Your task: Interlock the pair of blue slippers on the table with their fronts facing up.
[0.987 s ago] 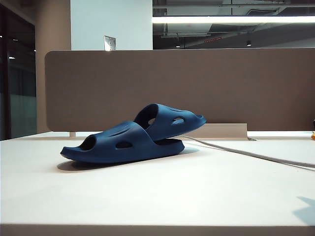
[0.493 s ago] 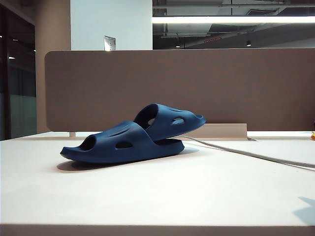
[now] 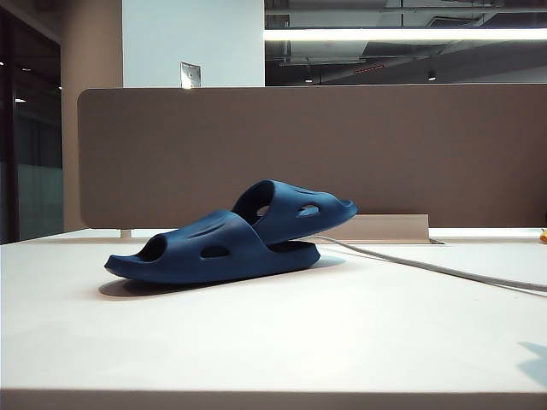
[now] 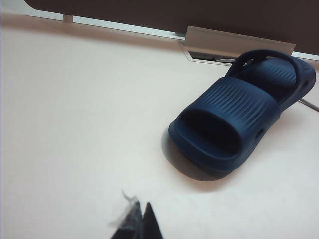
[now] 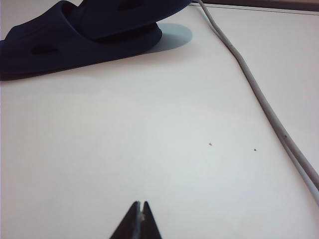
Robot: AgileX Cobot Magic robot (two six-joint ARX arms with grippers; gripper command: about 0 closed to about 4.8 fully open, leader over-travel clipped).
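Well back from the shoes, the left gripper (image 4: 139, 221) hovers over the table (image 3: 273, 342), fingertips pressed together on nothing. At centre-left the pair of blue slippers (image 3: 226, 239) lies interlocked, uppers up. Rightward, short of a grey cable (image 5: 259, 99), the right gripper (image 5: 141, 219) is likewise clenched empty.

Two blue slippers (image 3: 224, 243) sat on one counter (image 3: 273, 342), one resting on the other. One grey cable (image 3: 427, 266) crossed toward the right edge. Two robot hands, left hand (image 4: 138, 219) and right hand (image 5: 140, 219), each pinched closed.
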